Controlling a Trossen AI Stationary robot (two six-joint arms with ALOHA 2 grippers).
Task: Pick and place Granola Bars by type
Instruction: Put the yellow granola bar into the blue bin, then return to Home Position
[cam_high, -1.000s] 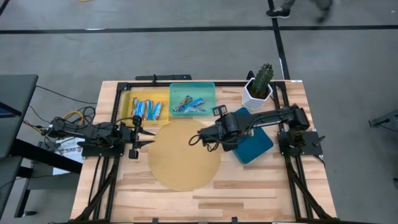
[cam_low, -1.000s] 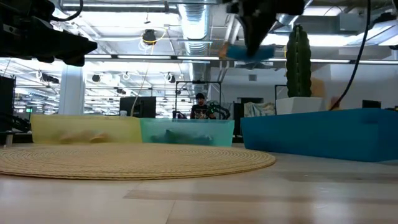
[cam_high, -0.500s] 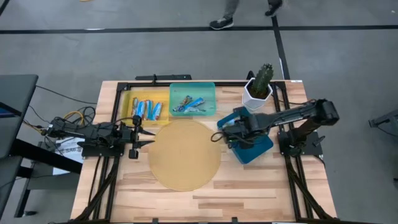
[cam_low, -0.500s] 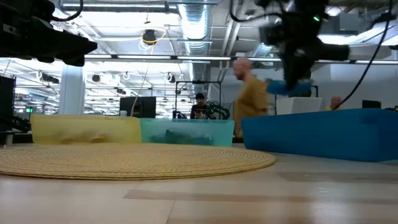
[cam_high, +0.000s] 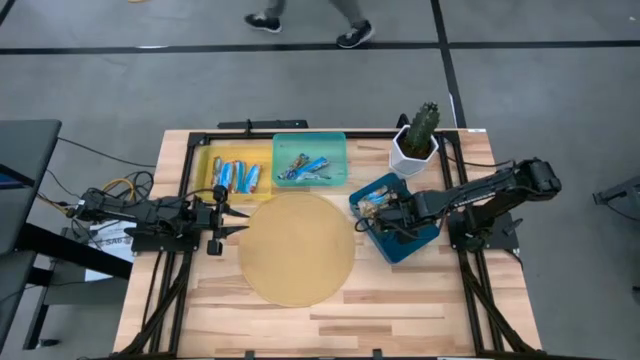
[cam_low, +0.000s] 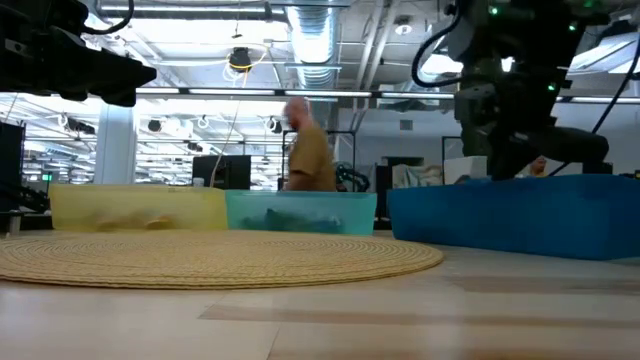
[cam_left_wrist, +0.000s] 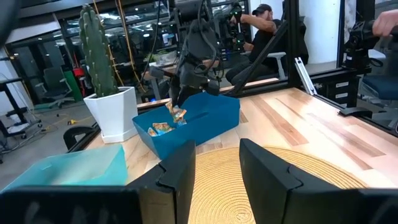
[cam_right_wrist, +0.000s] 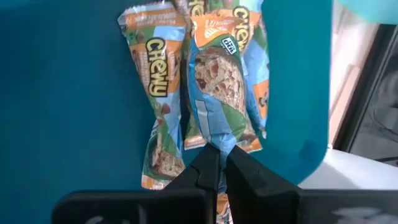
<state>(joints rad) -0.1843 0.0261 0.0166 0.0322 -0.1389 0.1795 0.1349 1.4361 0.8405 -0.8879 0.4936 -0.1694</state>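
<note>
While pinched — bar (cam_right_wrist: 217, 81) lengthwise from tool (cam_right_wrist: 216, 163)

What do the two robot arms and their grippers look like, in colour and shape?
Both arms are black with chunky jointed segments. The left gripper has two flat, angular black fingers. The right gripper has the same dark fingers. Yellow and dark cables trail behind the left arm.
</note>
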